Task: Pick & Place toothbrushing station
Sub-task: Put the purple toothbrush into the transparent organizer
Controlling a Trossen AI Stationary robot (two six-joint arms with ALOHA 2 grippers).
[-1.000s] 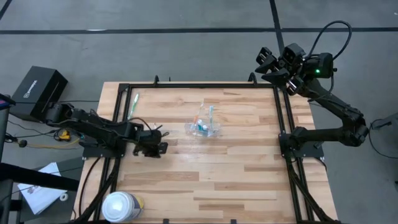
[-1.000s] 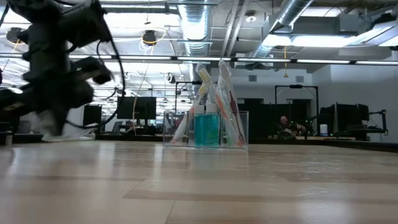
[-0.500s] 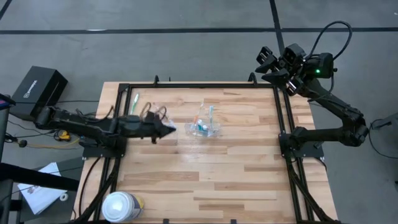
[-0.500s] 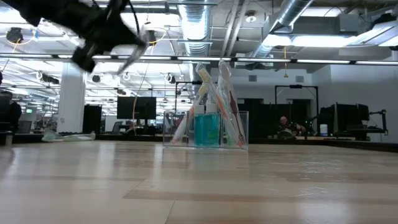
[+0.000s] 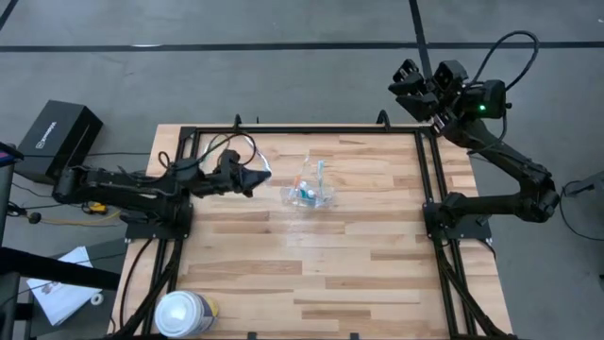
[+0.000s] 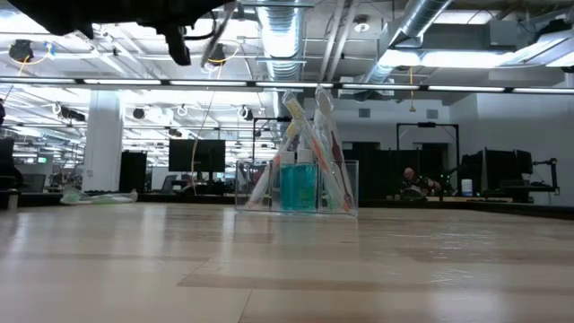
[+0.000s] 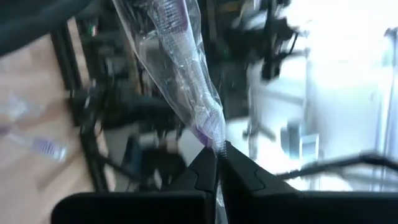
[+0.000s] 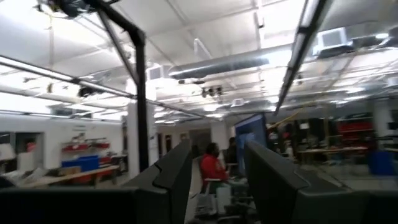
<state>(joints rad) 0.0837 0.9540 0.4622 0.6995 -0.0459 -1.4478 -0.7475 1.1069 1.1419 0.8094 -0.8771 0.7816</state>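
Left wrist view: left tool [image 7: 216,163] pinches a light, slippery wrapped purple toothbrush [image 7: 186,81] by its wrapper tip; right tool [image 8: 214,180] hangs released.

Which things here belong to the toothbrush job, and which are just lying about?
Job: cup, brushes in it, wrapped toothbrush pinched by left gripper, green toothbrush on table.
Lying about: canister, black box, papers. Right gripper idle, off the table.

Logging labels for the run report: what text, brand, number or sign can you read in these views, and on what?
None can be quoted.
Black box on the floor left of the table: pale marking on its top, too small to read.
White canister: no legible label.
Clear cup and its tubes: no readable print.
Wrapped toothbrush in the left gripper: nothing legible.
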